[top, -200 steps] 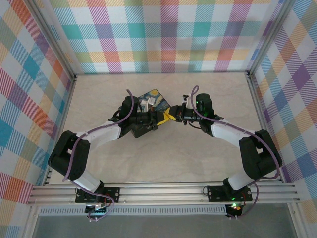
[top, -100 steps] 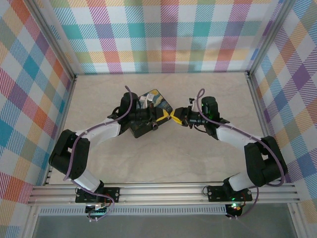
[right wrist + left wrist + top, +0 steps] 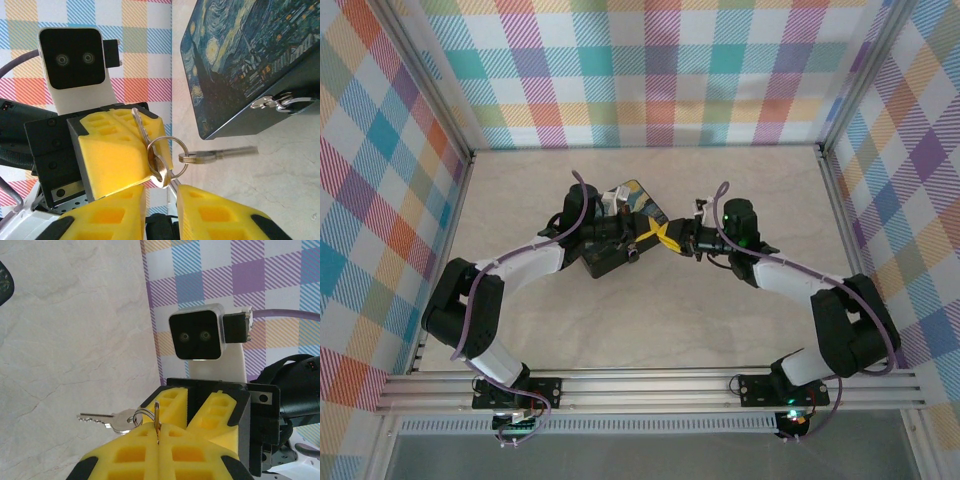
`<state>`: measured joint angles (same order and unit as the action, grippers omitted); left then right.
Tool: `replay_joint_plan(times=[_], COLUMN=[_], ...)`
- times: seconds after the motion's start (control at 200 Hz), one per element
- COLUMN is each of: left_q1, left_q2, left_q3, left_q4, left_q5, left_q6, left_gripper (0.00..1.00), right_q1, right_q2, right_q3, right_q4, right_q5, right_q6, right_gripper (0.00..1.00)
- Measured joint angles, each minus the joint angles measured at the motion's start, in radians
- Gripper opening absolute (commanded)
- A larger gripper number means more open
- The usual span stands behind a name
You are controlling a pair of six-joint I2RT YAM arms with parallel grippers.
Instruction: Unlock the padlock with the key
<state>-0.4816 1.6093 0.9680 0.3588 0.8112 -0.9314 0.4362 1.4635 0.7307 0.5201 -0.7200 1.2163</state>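
We see the left gripper [image 3: 158,440] pressed together on the key [image 3: 156,416], whose thin blade stands up between the jaws, above the counter [image 3: 65,340]. A ring [image 3: 167,150] with a second key [image 3: 220,156] hangs from it. The right gripper [image 3: 161,194] sits just under the ring, jaws a little apart. The padlock [image 3: 274,103] hangs on the front of the blue box [image 3: 235,55], near the keys.

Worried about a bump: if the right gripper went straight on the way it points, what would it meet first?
Probably the key ring, hanging off the key pinched in the left gripper, right ahead of the right gripper. The box lies off to the side. Depth is unclear.
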Motion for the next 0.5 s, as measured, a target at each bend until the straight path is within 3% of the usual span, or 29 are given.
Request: replay_joint_plan(times=[0.5], left_q1=[0.003], left_q2=[0.0], left_q3=[-0.01], left_q4=[0.055], left_q5=[-0.001], left_q6=[-0.043], left_gripper=[0.0], right_q1=[0.006], right_q2=[0.035], right_q3=[0.019], right_q4=[0.056], right_q5=[0.006], right_q6=[0.025], right_gripper=[0.19])
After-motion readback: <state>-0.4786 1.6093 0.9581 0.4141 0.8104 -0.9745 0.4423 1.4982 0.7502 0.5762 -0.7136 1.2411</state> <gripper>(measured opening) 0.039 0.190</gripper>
